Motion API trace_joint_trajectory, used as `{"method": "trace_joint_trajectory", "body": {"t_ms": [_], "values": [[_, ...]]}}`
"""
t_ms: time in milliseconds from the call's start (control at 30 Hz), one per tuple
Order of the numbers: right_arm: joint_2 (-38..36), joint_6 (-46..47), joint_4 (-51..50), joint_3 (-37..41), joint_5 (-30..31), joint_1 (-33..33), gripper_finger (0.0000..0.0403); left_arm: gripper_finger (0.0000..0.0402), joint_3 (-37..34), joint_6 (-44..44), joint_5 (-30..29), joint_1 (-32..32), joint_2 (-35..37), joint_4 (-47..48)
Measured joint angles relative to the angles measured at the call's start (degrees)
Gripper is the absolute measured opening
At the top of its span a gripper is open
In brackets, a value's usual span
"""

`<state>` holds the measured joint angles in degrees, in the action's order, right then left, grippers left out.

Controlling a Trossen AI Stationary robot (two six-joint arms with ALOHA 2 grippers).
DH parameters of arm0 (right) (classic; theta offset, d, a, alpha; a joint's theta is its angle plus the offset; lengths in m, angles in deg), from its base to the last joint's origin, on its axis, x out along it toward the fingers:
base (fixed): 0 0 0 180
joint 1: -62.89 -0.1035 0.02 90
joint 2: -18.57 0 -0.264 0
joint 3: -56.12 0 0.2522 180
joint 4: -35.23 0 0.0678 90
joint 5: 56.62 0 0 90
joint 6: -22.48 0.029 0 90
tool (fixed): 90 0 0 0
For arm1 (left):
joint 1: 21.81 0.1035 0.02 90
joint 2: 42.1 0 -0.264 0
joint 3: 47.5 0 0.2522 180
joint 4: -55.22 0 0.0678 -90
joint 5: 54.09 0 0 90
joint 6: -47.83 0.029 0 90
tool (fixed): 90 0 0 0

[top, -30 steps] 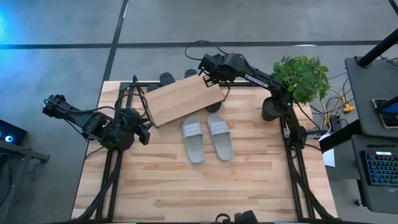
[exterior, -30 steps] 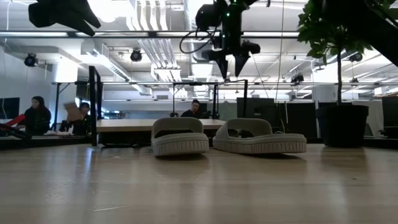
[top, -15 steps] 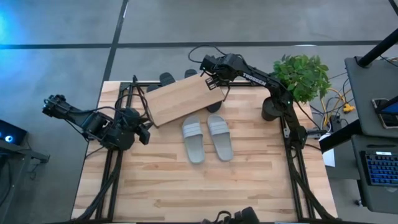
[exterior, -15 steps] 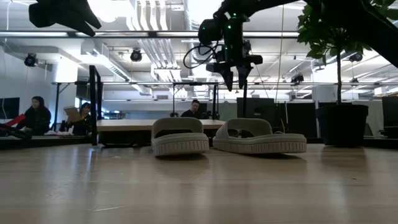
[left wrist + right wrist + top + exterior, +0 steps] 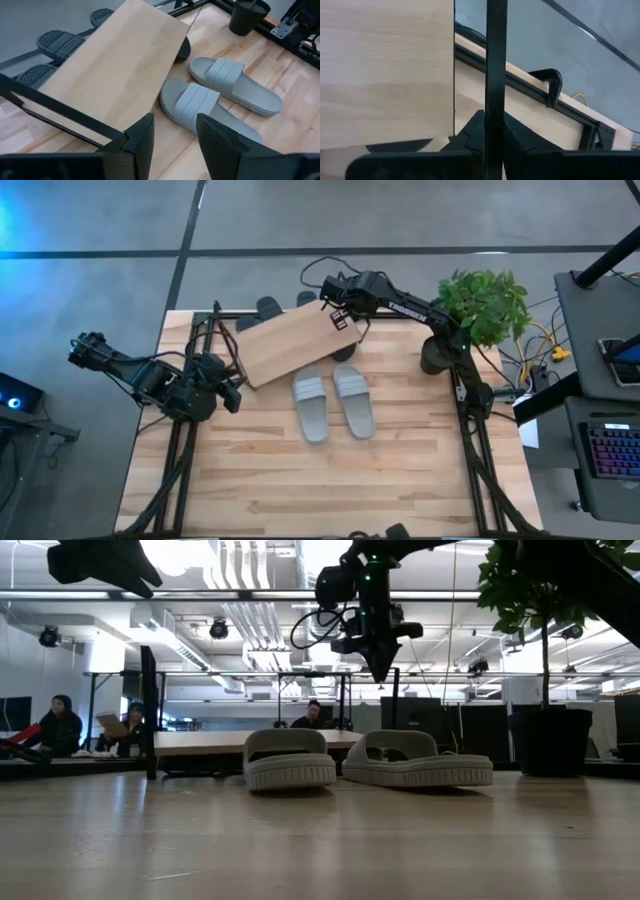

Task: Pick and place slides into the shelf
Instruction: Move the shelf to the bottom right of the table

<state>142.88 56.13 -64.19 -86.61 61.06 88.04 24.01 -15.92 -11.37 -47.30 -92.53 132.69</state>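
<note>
Right gripper (image 5: 341, 317) pinches a thin black frame bar (image 5: 495, 65) at the shelf's (image 5: 292, 341) far right corner. Shelf sits at the table's (image 5: 400, 470) far edge, long axis skewed. Two light grey slides (image 5: 333, 402) lie just beside it toward mid-table, lengthwise front-to-back. Left gripper (image 5: 175, 145), fingers parted, waits near the left edge.

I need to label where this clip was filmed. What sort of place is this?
Probably a robotics lab inside an open-plan office. The low view shows an exposed ceiling with ducts and people at desks behind the table. Beside it sit a keyboard and loose cables.
</note>
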Motion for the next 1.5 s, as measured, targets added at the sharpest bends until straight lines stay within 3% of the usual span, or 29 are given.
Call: {"method": "trace_joint_trajectory", "body": {"t_ms": [333,633,1200,1333,1500], "values": [[-0.45,4.02,-4.37,0.0,0.03,-6.57,0.0038,0.0133,-0.09,0.0,-0.15,0.0,-0.73,2.45],[-0.56,6.79,-4.32,0.22,5.69,-14.37,0.0038,0.0133,-0.11,-0.02,-0.13,0.0,-3.26,2.74],[-0.52,6.37,-4.32,0.02,7.51,-14.6,0.0039,0.0133,-0.11,2.67,9.36,-2.25,-9.93,1.94],[-0.54,5.44,-4.42,-0.79,8.06,-14.69,0.0058,0.0132,-0.11,2.6,9.55,-2.99,-11.8,0.56],[-0.87,3.72,-4.41,-2.24,8.31,-14.97,0.0113,0.0132,-0.11,2.57,9.64,-3.13,-12.8,-0.71]]}}
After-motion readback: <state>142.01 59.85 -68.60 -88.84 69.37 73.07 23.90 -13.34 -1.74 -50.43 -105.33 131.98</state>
